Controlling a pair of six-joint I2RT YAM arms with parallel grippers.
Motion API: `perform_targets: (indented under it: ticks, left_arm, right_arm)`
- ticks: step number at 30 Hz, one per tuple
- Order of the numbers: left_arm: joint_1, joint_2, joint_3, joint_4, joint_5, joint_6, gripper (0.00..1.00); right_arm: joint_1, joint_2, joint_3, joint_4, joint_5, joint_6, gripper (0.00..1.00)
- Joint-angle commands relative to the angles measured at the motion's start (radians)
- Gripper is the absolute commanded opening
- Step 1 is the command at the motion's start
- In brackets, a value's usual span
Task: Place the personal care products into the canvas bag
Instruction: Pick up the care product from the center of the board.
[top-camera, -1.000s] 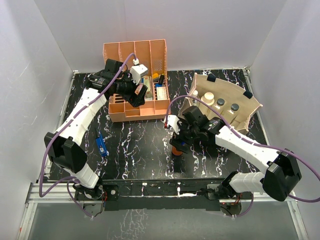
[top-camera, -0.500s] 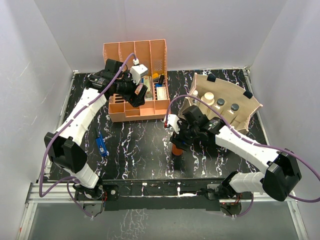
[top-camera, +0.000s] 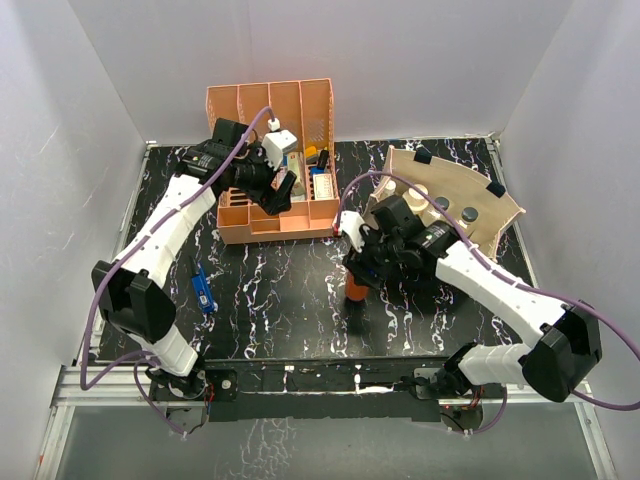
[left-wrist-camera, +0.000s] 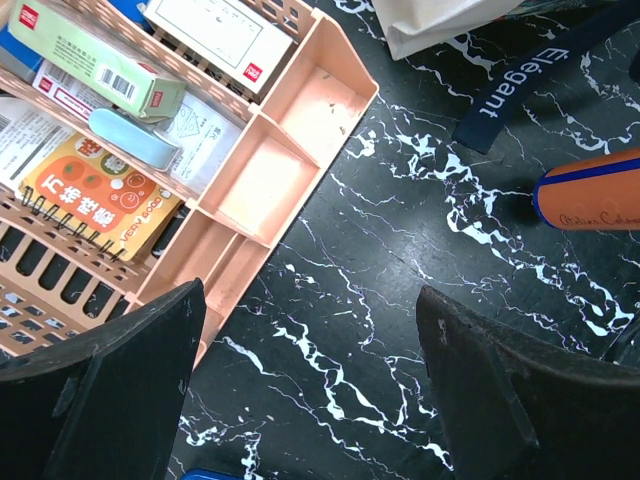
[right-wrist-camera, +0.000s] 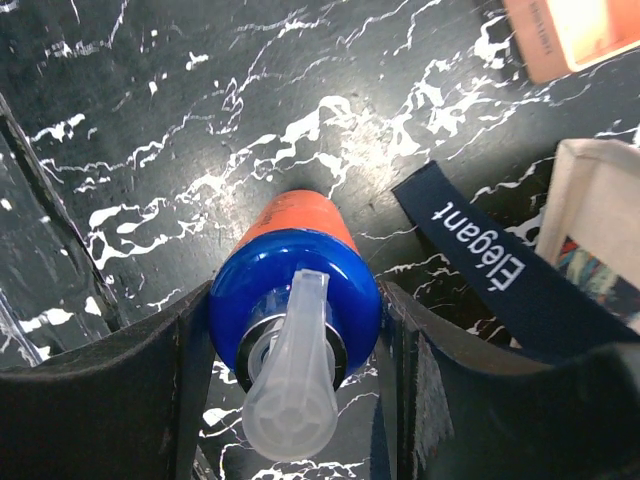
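1. Orange-brown bottle (right-wrist-camera: 292, 275), blue-capped with a clear pump, is held upright just above the black marbled table (top-camera: 270, 300), near the canvas bag (top-camera: 500, 228) and off its near-left corner.
2. The right gripper (right-wrist-camera: 295, 305) is clenched on that bottle, with one finger pressed against each side of the blue cap.
3. A navy strap (right-wrist-camera: 478, 255) lettered "Elegant" trails from the bag onto the table and lies just beside the bottle.
4. Inside the bag, a white-topped bottle (top-camera: 417, 192) shows at the open mouth, with two grey caps beside it.
5. The small blue bottle (top-camera: 203, 290) lies on the table well apart from the bag, far to its left.
6. The left gripper (left-wrist-camera: 310, 340) is released, its jaws wide with nothing between them. It hangs over the near edge of the orange file rack (top-camera: 270, 120), which stands to the bag's left.
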Motion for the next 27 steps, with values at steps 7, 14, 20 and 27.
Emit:
perform_targets:
  ticks: [7, 14, 20, 27]
  left_arm:
    - [-0.048, 0.073, 0.087, 0.019, 0.033, -0.015, 0.85]
    - [-0.084, 0.137, 0.15, 0.039, 0.039, -0.04, 0.85]
    - [-0.146, 0.186, 0.21, 0.05, -0.005, -0.06, 0.85]
    - [-0.238, 0.208, 0.282, 0.054, 0.015, -0.019, 0.84]
  right_arm:
    - [-0.044, -0.098, 0.284, -0.078, 0.007, 0.043, 0.08]
    - [-0.153, -0.135, 0.46, -0.147, 0.006, 0.057, 0.08]
    - [-0.309, -0.167, 0.544, -0.178, -0.007, 0.073, 0.08]
    - [-0.468, -0.2, 0.616, -0.228, 0.03, 0.078, 0.08]
